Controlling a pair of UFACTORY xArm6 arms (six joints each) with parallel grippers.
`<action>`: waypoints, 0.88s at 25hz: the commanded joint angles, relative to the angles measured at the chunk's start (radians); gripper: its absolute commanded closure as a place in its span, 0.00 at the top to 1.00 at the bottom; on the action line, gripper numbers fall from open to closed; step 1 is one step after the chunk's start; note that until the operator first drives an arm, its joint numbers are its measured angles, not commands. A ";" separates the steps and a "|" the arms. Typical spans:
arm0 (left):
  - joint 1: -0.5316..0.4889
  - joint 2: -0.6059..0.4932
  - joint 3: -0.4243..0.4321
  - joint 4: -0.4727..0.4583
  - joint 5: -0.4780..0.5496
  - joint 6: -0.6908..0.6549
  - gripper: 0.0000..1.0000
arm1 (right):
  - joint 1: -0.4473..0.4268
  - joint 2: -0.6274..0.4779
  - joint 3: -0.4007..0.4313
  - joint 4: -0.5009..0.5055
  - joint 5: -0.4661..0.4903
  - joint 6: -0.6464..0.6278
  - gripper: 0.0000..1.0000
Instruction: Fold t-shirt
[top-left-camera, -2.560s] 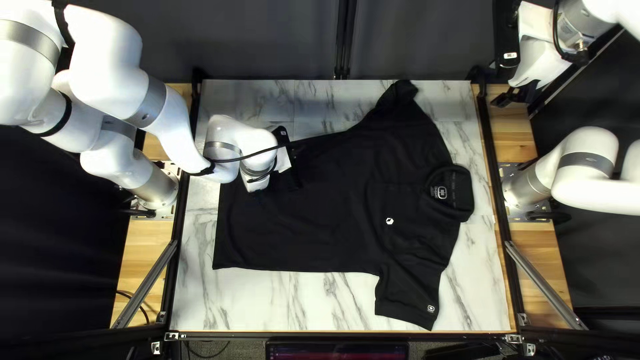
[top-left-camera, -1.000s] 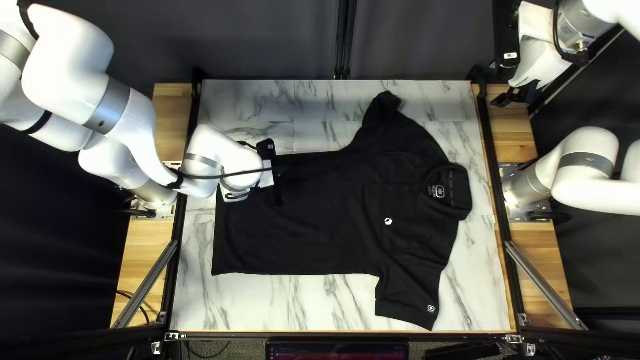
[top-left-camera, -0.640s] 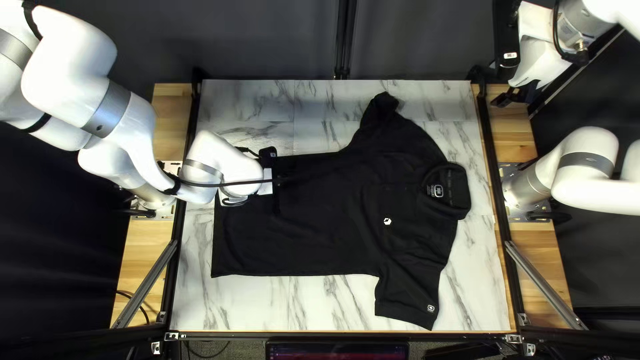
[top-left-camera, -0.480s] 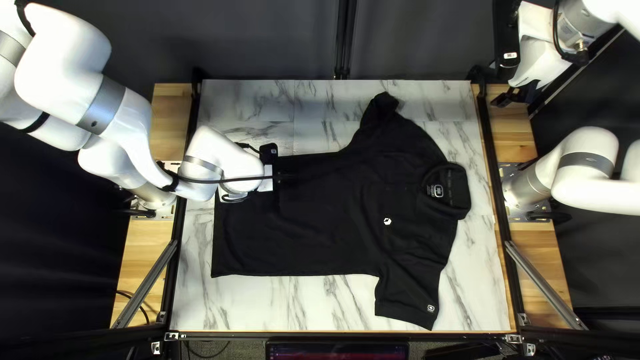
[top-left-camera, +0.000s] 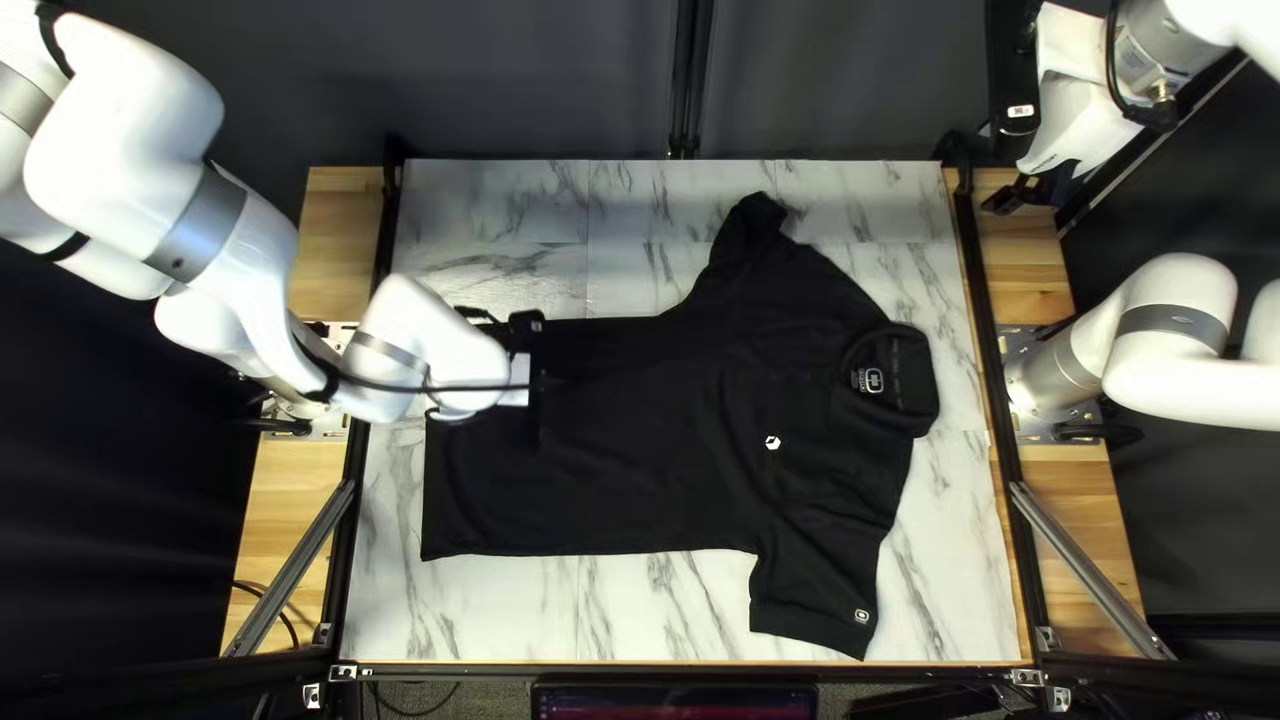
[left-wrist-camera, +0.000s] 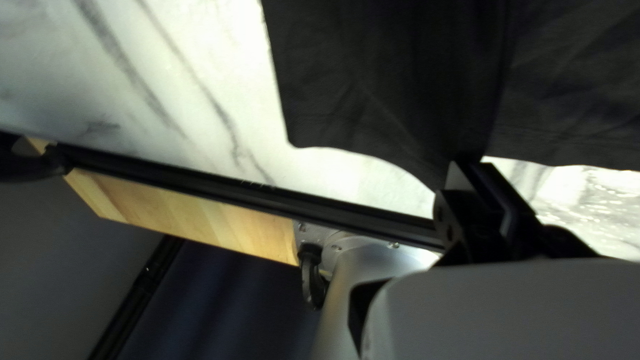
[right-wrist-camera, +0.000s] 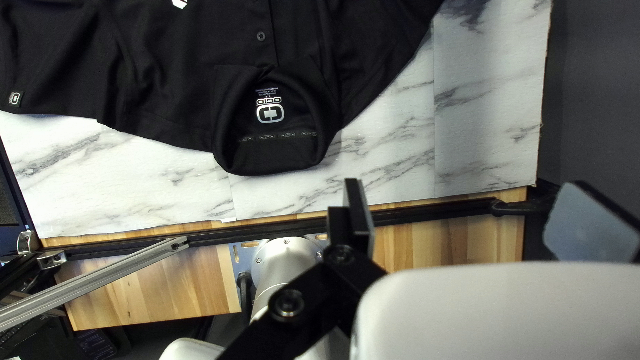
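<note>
The marble-topped table (top-left-camera: 500, 210) filled the space between two wooden side strips, with a dark curtain behind its far edge. The left arm (top-left-camera: 200, 230) reached in from the table's left edge, bent low over the marble, while the right arm (top-left-camera: 1160, 340) was folded back outside the right edge, its wrist raised above the far right corner. A black t-shirt (top-left-camera: 680, 430) lay spread flat across the middle of the table, front up, its hem (top-left-camera: 428, 480) toward the left edge and its neck toward the right edge. One short sleeve (top-left-camera: 815, 590) pointed at the near edge, toward the near right corner, and the other sleeve (top-left-camera: 760, 215) pointed at the far edge. The collar (top-left-camera: 890, 375) lay turned over so that its inner label faced up, close to the right edge. The left tool (top-left-camera: 533, 372) sat at the far corner of the hem, near the table's left edge; in the left wrist view the cloth's edge lay over the tool, but whether it was clenched on the cloth or released could not be told. The right tool (right-wrist-camera: 462, 200) hung released, gaping wide, well apart from the t-shirt and holding nothing, with the collar ahead of it. A small white emblem (top-left-camera: 772, 442) marked the chest, and a dark button (right-wrist-camera: 260, 35) showed on the placket.
</note>
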 commanded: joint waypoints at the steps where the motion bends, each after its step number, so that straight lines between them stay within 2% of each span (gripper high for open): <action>1: -0.011 0.016 -0.009 -0.020 -0.013 0.079 1.00 | 0.000 0.000 0.000 0.000 0.000 0.000 1.00; 6: -0.004 -0.099 0.019 -0.022 0.040 0.101 1.00 | 0.000 0.000 0.000 0.000 0.000 0.000 1.00; 9: 0.038 -0.176 0.045 -0.013 0.057 0.096 1.00 | 0.000 0.000 0.000 0.000 0.000 0.000 1.00; 11: 0.100 -0.220 0.066 -0.008 0.049 0.107 1.00 | 0.000 0.000 0.000 0.000 0.000 0.000 1.00; 14: 0.256 -0.314 0.090 -0.013 0.055 0.199 1.00 | 0.000 0.000 0.000 0.000 0.000 0.000 1.00; 15: 0.339 -0.372 0.093 -0.027 0.079 0.262 1.00 | 0.000 0.000 0.000 0.000 0.000 0.000 1.00; 18: 0.488 -0.487 0.081 -0.081 0.149 0.383 1.00 | 0.000 0.000 0.000 0.000 0.000 0.000 1.00; 22: 0.522 -0.515 0.081 -0.101 0.163 0.405 1.00 | 0.000 0.000 0.000 0.000 0.000 0.000 1.00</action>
